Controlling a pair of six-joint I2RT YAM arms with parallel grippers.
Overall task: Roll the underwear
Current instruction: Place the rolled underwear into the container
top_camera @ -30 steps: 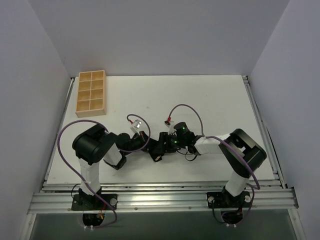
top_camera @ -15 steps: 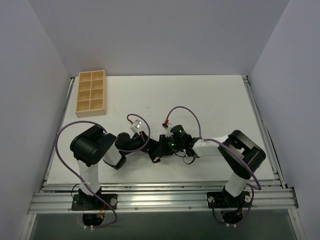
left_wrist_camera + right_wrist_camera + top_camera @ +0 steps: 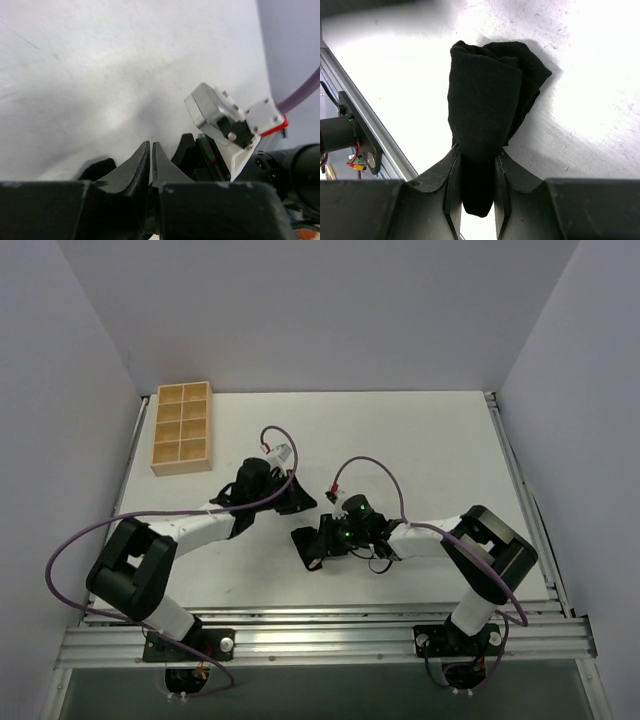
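The underwear (image 3: 487, 100) is a black rolled bundle lying on the white table, its near end pinched between the fingers of my right gripper (image 3: 476, 152), which is shut on it. From above, the bundle (image 3: 304, 542) shows as a dark lump at the tip of the right gripper (image 3: 320, 539), near the table's front middle. No tan waistband shows. My left gripper (image 3: 298, 503) hovers just behind and left of the bundle, apart from it. Its fingertips (image 3: 142, 152) stand almost together over bare table with nothing between them.
A tan wooden compartment tray (image 3: 182, 427) sits at the back left corner. The right arm's wrist camera block (image 3: 217, 117) with a purple cable is close to the right of the left gripper. A metal rail (image 3: 320, 625) runs along the table's front edge.
The left arm has stretched out and pulled its gripper back and up, away from the bundle. The right gripper has closed on the bundle and shifted slightly left.
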